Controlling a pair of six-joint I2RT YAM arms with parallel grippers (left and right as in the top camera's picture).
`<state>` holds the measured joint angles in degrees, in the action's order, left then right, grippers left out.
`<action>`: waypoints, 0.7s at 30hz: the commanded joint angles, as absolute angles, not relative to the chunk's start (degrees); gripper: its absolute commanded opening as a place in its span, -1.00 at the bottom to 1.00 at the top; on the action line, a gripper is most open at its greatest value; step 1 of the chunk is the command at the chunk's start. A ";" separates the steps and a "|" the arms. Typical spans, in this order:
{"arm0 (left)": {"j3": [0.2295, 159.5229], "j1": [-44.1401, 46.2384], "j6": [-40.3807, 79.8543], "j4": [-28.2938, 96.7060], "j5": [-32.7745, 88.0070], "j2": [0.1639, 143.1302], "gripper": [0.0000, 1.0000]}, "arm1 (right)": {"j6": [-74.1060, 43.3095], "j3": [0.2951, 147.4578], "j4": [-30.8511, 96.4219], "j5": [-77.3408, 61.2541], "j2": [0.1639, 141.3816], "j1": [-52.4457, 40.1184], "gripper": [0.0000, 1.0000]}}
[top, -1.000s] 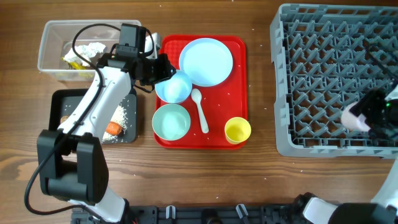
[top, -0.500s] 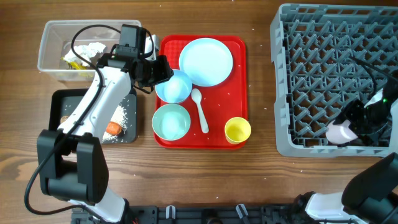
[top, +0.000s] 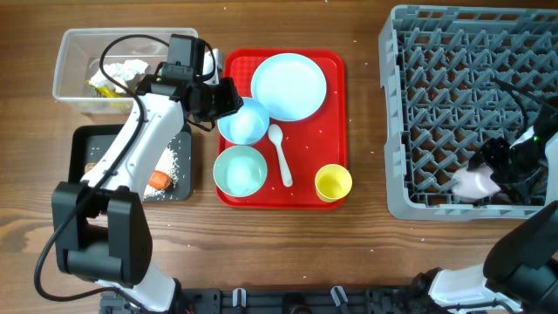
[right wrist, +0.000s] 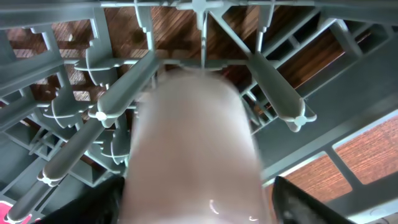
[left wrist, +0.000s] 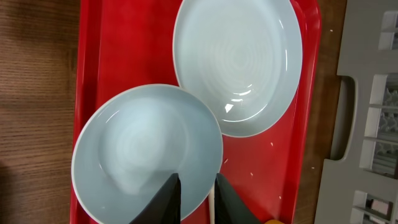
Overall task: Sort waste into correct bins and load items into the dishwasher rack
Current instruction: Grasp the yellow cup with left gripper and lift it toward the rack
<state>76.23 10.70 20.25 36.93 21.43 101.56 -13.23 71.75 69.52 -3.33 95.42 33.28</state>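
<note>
The dishwasher rack (top: 436, 208) fills the right side of your table (top: 366, 244). Its right edge runs out of the overhead view. A wide band of wood lies between its left wall and the red tray (top: 314, 139), the widest gap between things on the table.

The red tray sits mid-table. The clear tub (top: 65, 52) and the black tray (top: 87, 139) lie just beside its left edge, the tub behind and the black tray in front. Your left arm reaches over both.

On the red tray, the plate (top: 289, 85) fills the back right corner, almost to the lip. The upper bowl (top: 244, 124) overlaps the plate's edge. The lower bowl (top: 240, 170) sits near the front left corner.

The tub holds the tissue (top: 129, 68) and the wrapper (top: 103, 85). The rice (top: 170, 161), the carrot (top: 158, 180) and the brown lump (top: 90, 166) lie in the black tray.

The pink cup (top: 475, 183) lies tilted among the pegs, close to the rack's front wall. The yellow cup (top: 332, 182) stands by the tray's front right corner. The spoon (top: 280, 153) lies between the bowls and the yellow cup.

Your left gripper (left wrist: 198, 199) hovers empty above the upper bowl, nearly shut. Your right gripper (right wrist: 202, 199) has a finger on each side of the pink cup. The wrist view is blurred, so you cannot tell whether the fingers press on it.
</note>
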 commanded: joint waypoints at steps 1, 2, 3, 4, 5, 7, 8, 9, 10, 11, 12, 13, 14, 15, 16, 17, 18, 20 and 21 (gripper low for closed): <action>76.40 10.37 19.70 36.93 20.93 101.03 -0.63 | -13.67 71.66 69.19 -2.35 95.70 33.45 0.64; 76.40 10.37 19.73 36.93 20.93 101.03 -0.63 | -13.69 71.66 69.06 -2.37 95.68 33.45 0.70; 76.40 10.37 19.70 36.93 20.93 101.03 -0.63 | -13.72 71.68 68.88 -2.39 95.66 33.45 0.76; 76.40 10.37 19.70 36.91 20.93 101.03 -0.63 | -13.72 72.12 69.17 -2.61 95.46 33.45 0.80; 76.40 10.37 19.70 36.80 20.93 101.03 -0.63 | -13.69 73.58 70.35 -3.03 94.65 33.43 0.84; 76.40 10.37 19.70 36.25 20.93 101.03 -0.63 | -13.65 77.06 72.64 -4.58 91.77 33.23 0.87; 76.40 10.37 19.68 35.77 20.95 101.03 -0.65 | -13.45 79.64 73.93 -6.55 88.51 33.17 0.89; 76.42 10.37 19.22 35.42 21.15 100.88 -0.66 | -13.23 81.43 74.76 -7.81 85.41 33.17 0.91; 76.42 10.44 16.62 35.42 22.79 100.53 -0.62 | -12.14 82.85 75.66 -9.56 82.39 33.17 0.92; 76.42 10.83 11.68 35.86 26.94 99.61 -0.53 | -10.68 84.31 76.62 -12.27 78.54 32.86 0.92; 76.42 11.86 6.13 37.12 30.83 98.35 -0.34 | -10.37 84.64 76.88 -13.67 75.48 32.05 0.92; 76.42 12.99 2.55 38.76 32.42 97.41 -0.26 | -9.98 84.64 77.06 -13.96 73.12 30.94 0.92; 76.42 15.07 -1.06 41.39 32.77 96.33 -0.14 | -9.28 84.64 77.12 -14.09 70.96 29.39 0.92; 76.42 17.50 -3.84 43.42 32.73 95.74 -0.03 | -9.02 84.64 77.08 -14.04 68.95 27.09 0.92; 76.42 22.72 -7.33 45.87 32.01 95.66 0.19 | -9.04 84.64 76.88 -14.02 67.40 24.27 0.92; 76.40 27.38 -7.51 46.17 29.21 96.16 0.29 | -9.06 84.64 76.77 -14.02 67.22 22.81 0.92; 76.40 30.74 -7.51 45.89 26.33 96.55 0.35 | -9.04 84.64 76.69 -13.89 67.46 21.78 0.92; 76.40 38.24 -7.03 43.64 18.52 98.91 0.32 | -8.71 84.64 76.53 -13.39 68.71 21.06 0.92; 76.40 41.15 -6.98 42.28 17.43 100.55 0.32 | -7.92 84.64 76.53 -13.41 69.17 21.06 0.92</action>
<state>76.25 35.33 -4.75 44.29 24.51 97.01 -9.91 84.05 76.86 -13.10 68.07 21.34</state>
